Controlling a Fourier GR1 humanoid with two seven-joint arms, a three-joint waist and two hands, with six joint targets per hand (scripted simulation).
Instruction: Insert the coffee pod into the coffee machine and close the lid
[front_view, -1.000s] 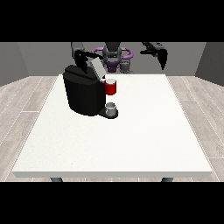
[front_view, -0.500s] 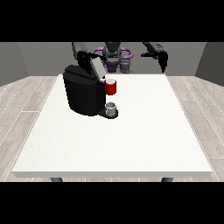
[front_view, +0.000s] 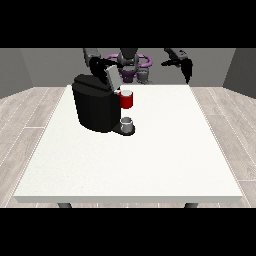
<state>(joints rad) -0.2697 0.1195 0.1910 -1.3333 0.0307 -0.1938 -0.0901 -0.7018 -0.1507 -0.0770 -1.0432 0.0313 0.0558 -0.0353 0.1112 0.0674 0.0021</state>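
White table (front_view: 150, 165) fills most of the view; front edge runs along the bottom, back edge sits just below the robot's torso (front_view: 131, 64). Wood-look floor shows on both sides.

Left to right:

- Left strip of the table, between its left edge and the machine: narrow bare band.
- Black coffee machine (front_view: 95, 105), back-left quarter of the table, well in from the front edge. Bulky dark body, upright. Lid (front_view: 110, 77) at its top is tilted up, pale underside showing, so not closed.
- Hand at the view's left (front_view: 96, 64) is over the machine's top rear, just beside the raised lid. Fingers are dark against the dark machine; cannot tell whether they are straight or curled, or whether they touch anything.
- A red thing at the machine (front_view: 127, 99) sits on the machine's right face, below the lid.
- Small grey thing (front_view: 127, 122) on the dark base at the machine's foot, directly under the red thing. Looks like a short upright cup shape, axis vertical, but I can't tell it for the pod.
- Right of the machine: wide open tabletop out to the right and front edges.
- Hand at the view's right (front_view: 186, 67) is raised above the table's back-right corner, well apart from the machine. Fingers hang downward, look relaxed, nothing in them.
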